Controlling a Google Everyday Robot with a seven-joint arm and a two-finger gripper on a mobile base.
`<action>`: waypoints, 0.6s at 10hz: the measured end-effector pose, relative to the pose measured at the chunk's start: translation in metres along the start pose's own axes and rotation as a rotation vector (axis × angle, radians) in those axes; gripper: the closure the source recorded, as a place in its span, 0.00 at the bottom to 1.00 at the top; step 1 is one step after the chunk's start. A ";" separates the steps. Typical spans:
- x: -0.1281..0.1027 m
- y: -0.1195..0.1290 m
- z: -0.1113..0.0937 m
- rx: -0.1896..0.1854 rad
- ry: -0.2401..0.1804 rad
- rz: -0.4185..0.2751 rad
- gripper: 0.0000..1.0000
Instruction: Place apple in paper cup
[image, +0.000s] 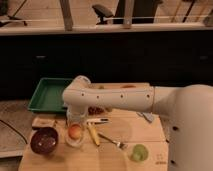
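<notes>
The apple (75, 131), small and orange-red, sits in the mouth of the whitish paper cup (74, 141). The cup stands upright on the wooden table (100, 159), left of centre. My gripper (74, 119) hangs straight down from the white arm, directly above the cup and apple and very close to them. I cannot tell whether it still touches the apple. The arm reaches in from the right and hides the table behind it.
A dark maroon bowl (44, 140) stands just left of the cup. A green tray (46, 95) lies at the back left. A yellow long object (93, 134), a fork (113, 142) and a pale green round thing (139, 152) lie to the cup's right.
</notes>
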 end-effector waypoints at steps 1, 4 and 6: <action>0.001 0.000 0.000 0.002 -0.001 -0.002 0.56; 0.001 0.000 0.000 0.006 -0.011 -0.019 0.50; 0.001 0.001 0.001 0.006 -0.018 -0.030 0.59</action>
